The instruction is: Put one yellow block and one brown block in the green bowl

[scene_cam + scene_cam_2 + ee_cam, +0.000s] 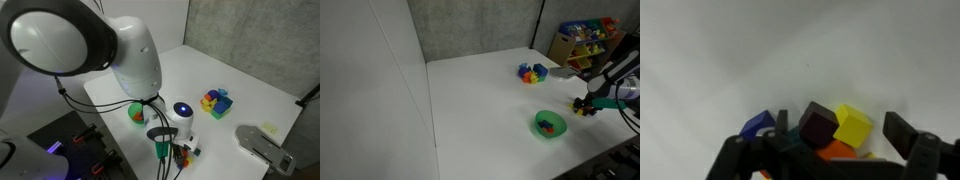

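The green bowl (550,124) sits on the white table with a small red-orange block inside; it also shows in an exterior view (135,112). My gripper (840,122) is open and low over a small heap of cubes. Its fingers straddle a dark brown block (818,124) and a yellow block (853,125) that lean on an orange block (836,150). A blue block (758,123) lies outside the left finger. In both exterior views the gripper (583,104) (180,148) is at this heap, beside the bowl and apart from it.
A second cluster of coloured blocks (530,73) (215,101) lies farther back on the table (480,100). A grey object (262,145) lies near the table edge. A toy shelf (582,40) stands behind the table. The heap is close to the table's edge.
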`<state>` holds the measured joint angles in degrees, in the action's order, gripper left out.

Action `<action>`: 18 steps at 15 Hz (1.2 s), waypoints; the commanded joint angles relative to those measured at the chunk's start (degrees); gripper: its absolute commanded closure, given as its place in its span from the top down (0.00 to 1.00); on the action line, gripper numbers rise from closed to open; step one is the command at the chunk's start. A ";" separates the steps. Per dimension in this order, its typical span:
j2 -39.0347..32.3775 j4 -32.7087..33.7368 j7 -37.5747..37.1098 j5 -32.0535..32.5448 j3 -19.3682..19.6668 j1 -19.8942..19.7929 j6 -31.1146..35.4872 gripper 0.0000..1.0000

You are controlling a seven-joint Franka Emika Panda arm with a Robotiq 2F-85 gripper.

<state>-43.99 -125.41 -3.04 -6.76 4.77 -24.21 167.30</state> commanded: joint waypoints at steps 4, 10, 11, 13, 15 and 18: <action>0.06 0.99 2.29 -2.14 -1.34 -1.82 -0.65 0.42; 6.84 -4.15 2.58 -1.90 -2.85 0.21 -0.62 0.31; 8.22 -5.23 2.40 -1.87 -3.14 1.00 -0.55 0.31; 11.44 -7.74 1.82 -1.75 -3.54 3.23 -0.57 0.31; 15.67 -11.18 1.52 -1.80 -4.45 5.75 -0.37 0.31; 22.40 -16.47 1.92 -2.68 -7.37 8.60 -0.38 0.31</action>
<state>-29.72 -135.26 -2.22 -7.43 -0.18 -17.45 167.29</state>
